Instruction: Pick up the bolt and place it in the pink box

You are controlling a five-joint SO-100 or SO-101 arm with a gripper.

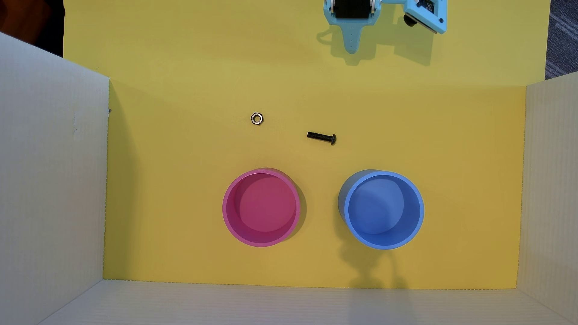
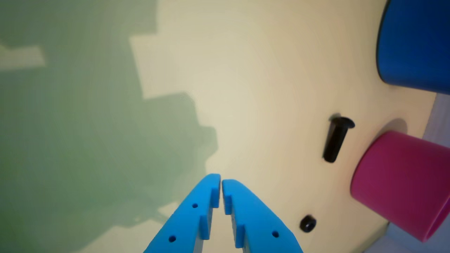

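Plainly nothing has been picked up yet: the bolt (image 1: 322, 137) lies flat on the yellow floor (image 1: 187, 62), its rounded head toward three o'clock in the overhead view, clear of everything around it. The pink box (image 1: 261, 207) stands open-mouthed at about seven o'clock from the bolt, near but not touching, and the blue container (image 1: 381, 209) sits at about five o'clock from it, so the two cups flank the bolt's lower side and a drop must go to the pink one. A silver hex nut (image 1: 256, 118) rests at about ten o'clock from the bolt, well apart, probably a distractor. White walls (image 1: 53, 156) fence in the floor on three sides. The gripper (image 2: 221, 180) hangs at twelve o'clock, high in the overhead view, well away from the bolt; in the wrist view its blue fingers are pressed together at the tips with nothing between them. From that camera the bolt sits at about two o'clock off the fingertips, so I judge the arm must swing that way and spread its fingers across the shaft.
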